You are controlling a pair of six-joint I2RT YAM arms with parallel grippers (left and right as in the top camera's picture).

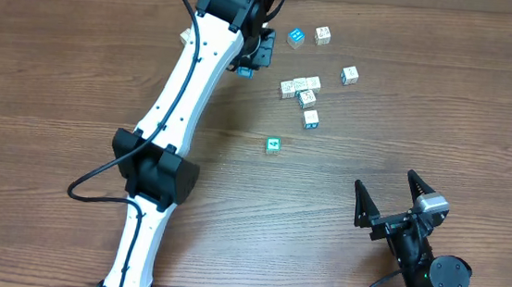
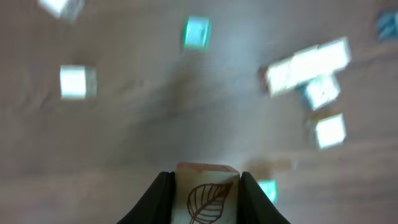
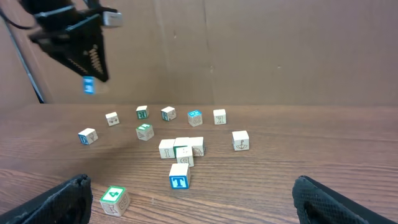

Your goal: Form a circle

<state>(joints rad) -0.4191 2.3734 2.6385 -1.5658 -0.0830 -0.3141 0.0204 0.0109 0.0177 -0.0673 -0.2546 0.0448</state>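
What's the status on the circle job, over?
Left gripper shut on leaf-print cube, in the air. Right gripper open, parked apart. Cubes scattered, one clump, no circle yet. Nothing in the way.

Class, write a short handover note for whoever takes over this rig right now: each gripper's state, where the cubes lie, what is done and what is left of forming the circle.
Left gripper: shut on a leaf-printed cube, held above the table at its far side.
Right gripper: open, empty, at the near right.
Cubes: a tight cluster to the right of the left gripper. Loose ones lie around it, including a teal cube nearer the arms' bases.
Done: no circle yet; one cube is in the grip.
Left: set down the held cube, break up the cluster, space all cubes into a ring.
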